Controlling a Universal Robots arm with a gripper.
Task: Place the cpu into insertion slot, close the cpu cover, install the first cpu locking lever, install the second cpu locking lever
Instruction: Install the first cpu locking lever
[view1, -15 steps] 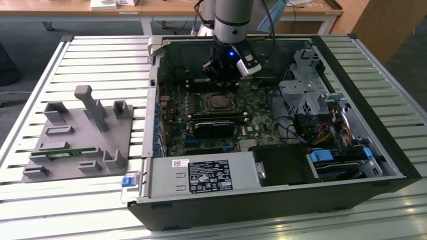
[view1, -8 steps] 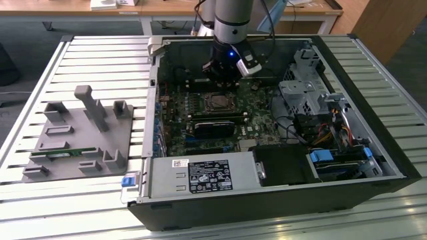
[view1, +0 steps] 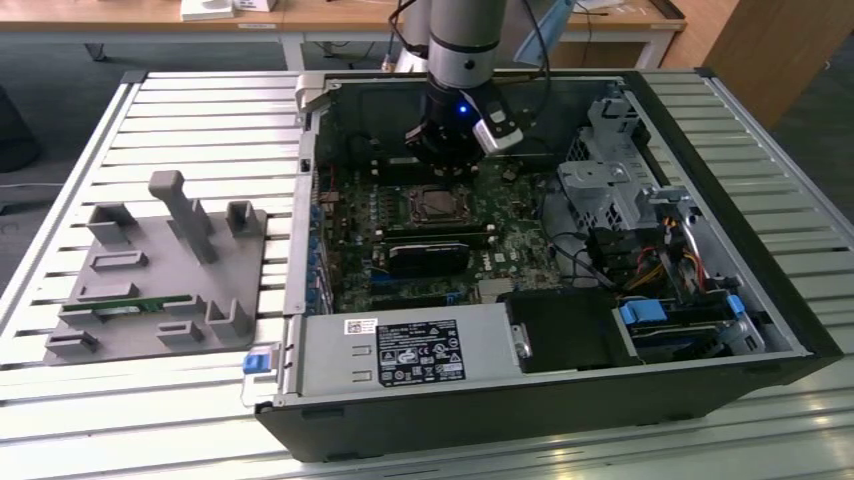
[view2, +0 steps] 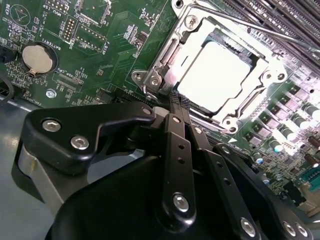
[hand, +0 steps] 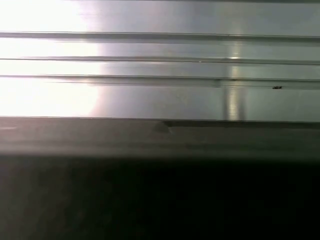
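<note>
In the second wrist view the silver-grey cpu (view2: 215, 75) lies flat in the insertion slot (view1: 437, 205). The thin silver cpu cover (view2: 161, 65) is folded down around it, and the chip shows through its window. A thin metal locking lever (view2: 250, 25) runs along one side of the cover. My gripper (view2: 177, 100) is shut, its black fingertips pressed together right at the cover's edge with nothing seen between them. In the exterior view the gripper (view1: 451, 160) hangs low inside the open computer case, just behind the slot.
A labelled grey power-supply box (view1: 407, 352) fills the case's front. A long black card (view1: 430, 255) lies just in front of the slot. A drive cage (view1: 607, 190) and cables stand at the exterior view's right. A grey fixture plate (view1: 160, 290) sits on the slatted table at the exterior view's left.
</note>
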